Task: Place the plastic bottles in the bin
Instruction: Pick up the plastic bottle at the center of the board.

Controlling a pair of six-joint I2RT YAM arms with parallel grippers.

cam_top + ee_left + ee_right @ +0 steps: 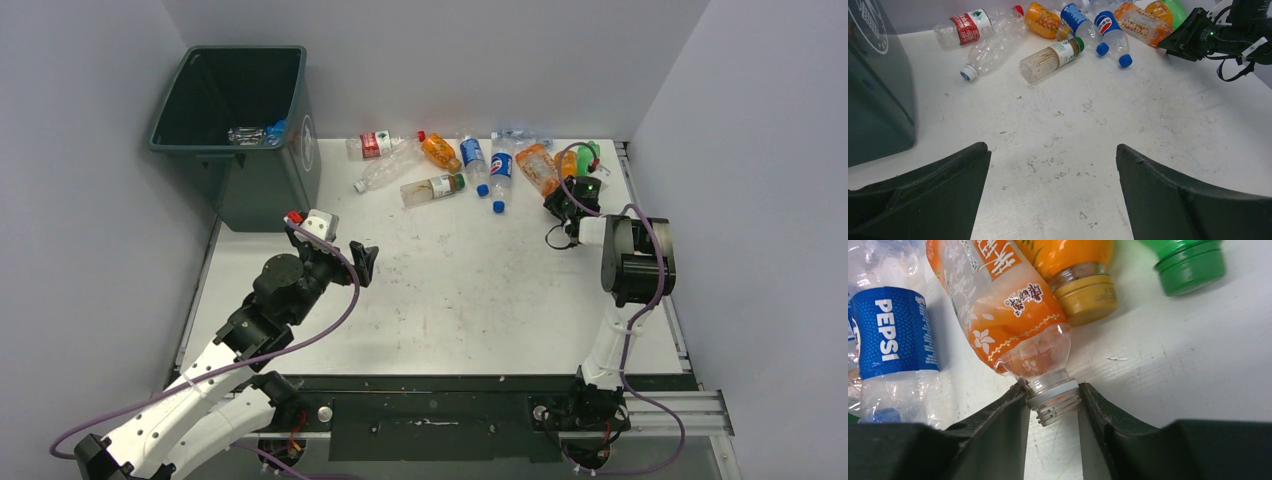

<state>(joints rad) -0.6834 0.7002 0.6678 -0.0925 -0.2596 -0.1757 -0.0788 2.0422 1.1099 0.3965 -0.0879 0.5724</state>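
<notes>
Since the right hand sits with its two fingers either side of the bare threaded neck of an orange-labelled bottle, both tips seemingly pressed against the white collar ring, I judge it clenched on that neck, with the pick as the step under way. That bottle lies on its side on the bench, near the far right end of the row of plastic bottles. Its cap is missing. A Pepsi bottle lies just beside it on one side, an orange bottle with a yellow cap lies close against it on the other, and a green cap sits further off.

The bottle looks empty, so it should be very light. Its clear wall is thin and dented, so it would likely buckle and slide under a squeeze across the belly, and the glossy label offers little grip. The neck is the stiff part, and the collar gives a ledge against slipping out, so a hold there is the sound one. Held by the neck, the body will probably droop and swing, and it may nudge its neighbours on the way up.

The left hand hangs released and empty over the bench, near the bin. The bin stands at the far left corner, just beside the left end of the row, with a few bottles lying in its bottom.
</notes>
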